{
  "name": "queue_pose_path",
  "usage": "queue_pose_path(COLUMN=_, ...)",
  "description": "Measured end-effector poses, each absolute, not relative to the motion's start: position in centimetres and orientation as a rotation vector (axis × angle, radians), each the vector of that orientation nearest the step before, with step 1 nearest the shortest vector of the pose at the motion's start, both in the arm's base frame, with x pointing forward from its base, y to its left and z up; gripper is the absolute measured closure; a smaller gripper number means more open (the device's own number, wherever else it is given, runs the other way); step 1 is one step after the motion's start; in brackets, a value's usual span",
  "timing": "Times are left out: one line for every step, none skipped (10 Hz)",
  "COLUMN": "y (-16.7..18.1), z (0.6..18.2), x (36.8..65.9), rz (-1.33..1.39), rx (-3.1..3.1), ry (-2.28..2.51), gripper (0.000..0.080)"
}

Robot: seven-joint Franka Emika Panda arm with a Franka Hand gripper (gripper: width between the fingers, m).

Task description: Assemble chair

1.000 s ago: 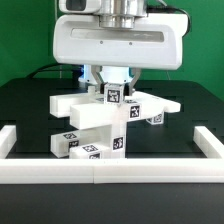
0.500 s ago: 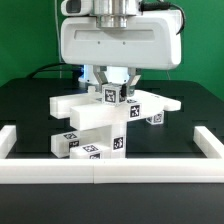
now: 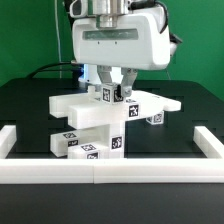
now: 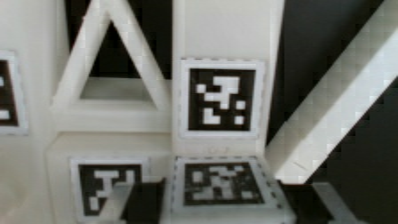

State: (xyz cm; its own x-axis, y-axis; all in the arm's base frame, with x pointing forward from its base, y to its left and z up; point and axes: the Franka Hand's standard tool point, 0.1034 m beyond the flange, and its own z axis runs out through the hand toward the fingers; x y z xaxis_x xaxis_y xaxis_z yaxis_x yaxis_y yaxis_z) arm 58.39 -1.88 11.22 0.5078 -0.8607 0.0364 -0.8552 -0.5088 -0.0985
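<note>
The gripper (image 3: 111, 88) is pinching a small tagged block (image 3: 110, 96) atop the half-built chair (image 3: 98, 125), and any sideways tug is risking toppling the stack.

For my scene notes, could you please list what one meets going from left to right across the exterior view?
Left border rail → stacked chair parts with the pincer above them → small tagged block → right border rail.

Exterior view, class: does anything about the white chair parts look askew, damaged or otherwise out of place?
Nothing looks damaged. The chair parts sit stacked near the white border rail, upper pieces at slanted angles, but that suits a half-built assembly. The gripper is at the tagged top piece.
</note>
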Motion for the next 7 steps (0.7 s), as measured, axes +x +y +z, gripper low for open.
queue_pose_path(y=-1.83, z=11.22, x=58.4, rz=-0.121, rx=-2.628, ry=1.586, gripper=0.0511)
queue_pose_path(y=-1.81, z=11.2, x=58.39, rz=-0.121, rx=-2.627, ry=1.587, gripper=0.0511)
queue_pose_path(y=-1.77, z=11.19, x=58.38, rz=-0.123, rx=-2.661, ry=1.541, gripper=0.04)
queue_pose_path(y=-1.54, z=11.13, x=58.37, rz=-0.125, rx=-2.707, ry=1.468, gripper=0.0263)
queue_pose_path(y=-1.39, z=11.06, x=58.36, rz=-0.124, rx=-2.713, ry=1.459, gripper=0.0185)
queue_pose_path(y=-1.37, z=11.06, x=58.36, rz=-0.127, rx=-2.766, ry=1.363, gripper=0.0185)
queue_pose_path(y=-1.34, z=11.06, x=58.36, rz=-0.134, rx=-2.851, ry=1.198, gripper=0.0157)
